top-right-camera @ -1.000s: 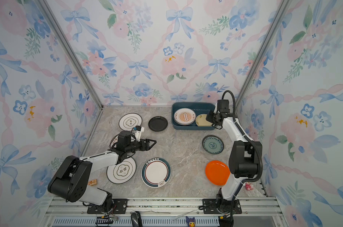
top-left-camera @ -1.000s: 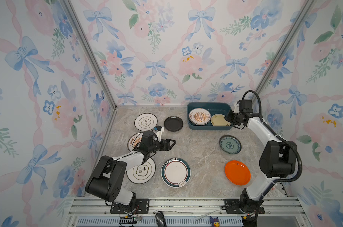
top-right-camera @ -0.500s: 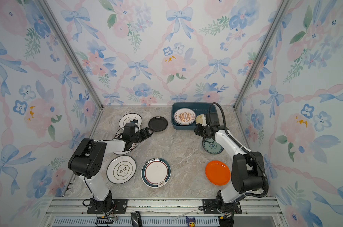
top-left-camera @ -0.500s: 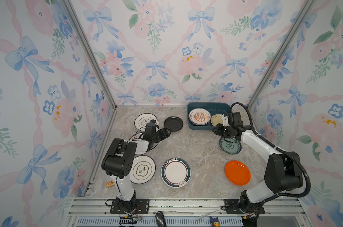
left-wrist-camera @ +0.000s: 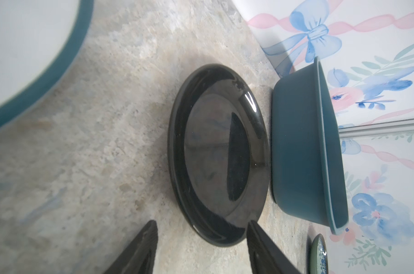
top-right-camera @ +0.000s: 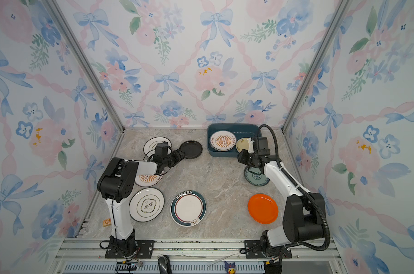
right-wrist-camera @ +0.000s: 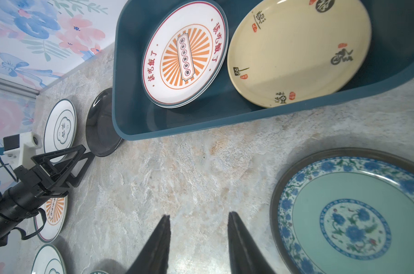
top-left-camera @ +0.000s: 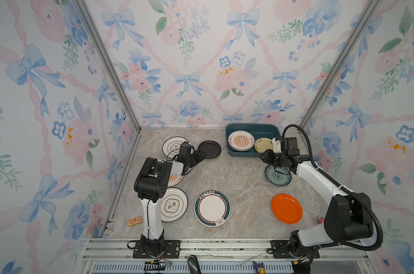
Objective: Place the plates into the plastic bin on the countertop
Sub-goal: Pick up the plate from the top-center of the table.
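The dark teal plastic bin point(top-left-camera: 244, 155) stands at the back of the countertop point(top-left-camera: 239, 185) and holds a sunburst plate point(top-left-camera: 240, 141) and a pale yellow plate point(top-left-camera: 263, 145). My left gripper point(top-left-camera: 200, 155) is open at the near rim of the black plate point(left-wrist-camera: 218, 154), one finger point(left-wrist-camera: 253, 231) over the rim and the other over bare counter. My right gripper point(right-wrist-camera: 199, 217) is open and empty above the counter, between the bin's front wall point(right-wrist-camera: 177, 128) and the blue-green plate point(right-wrist-camera: 353, 218).
An orange plate point(top-left-camera: 286, 208), a teal-rimmed plate point(top-left-camera: 212, 208) and two dark-emblem plates point(top-left-camera: 174, 205) point(top-left-camera: 172, 146) lie on the counter. Another sunburst plate point(top-left-camera: 175, 180) lies partly under my left arm. A small orange block point(top-left-camera: 134, 221) sits by the left rail.
My left gripper swung back to the black plate and its jaws narrowed. My right gripper drew out of the bin, leaving the pale yellow plate inside, and came toward the blue-green plate.
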Action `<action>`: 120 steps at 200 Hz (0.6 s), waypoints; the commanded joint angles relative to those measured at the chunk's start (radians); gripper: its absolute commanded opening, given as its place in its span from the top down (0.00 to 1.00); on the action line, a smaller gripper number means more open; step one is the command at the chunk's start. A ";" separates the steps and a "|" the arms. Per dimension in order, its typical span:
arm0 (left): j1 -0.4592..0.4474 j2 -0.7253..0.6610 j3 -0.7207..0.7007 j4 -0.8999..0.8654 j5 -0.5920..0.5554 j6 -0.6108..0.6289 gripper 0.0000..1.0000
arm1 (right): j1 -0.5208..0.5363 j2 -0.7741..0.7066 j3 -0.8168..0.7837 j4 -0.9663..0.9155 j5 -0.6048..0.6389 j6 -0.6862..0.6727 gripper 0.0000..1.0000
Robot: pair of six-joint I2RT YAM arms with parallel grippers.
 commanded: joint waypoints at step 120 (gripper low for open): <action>0.028 0.142 0.043 -0.053 -0.007 0.018 0.81 | -0.023 -0.038 -0.064 0.030 -0.026 0.009 0.62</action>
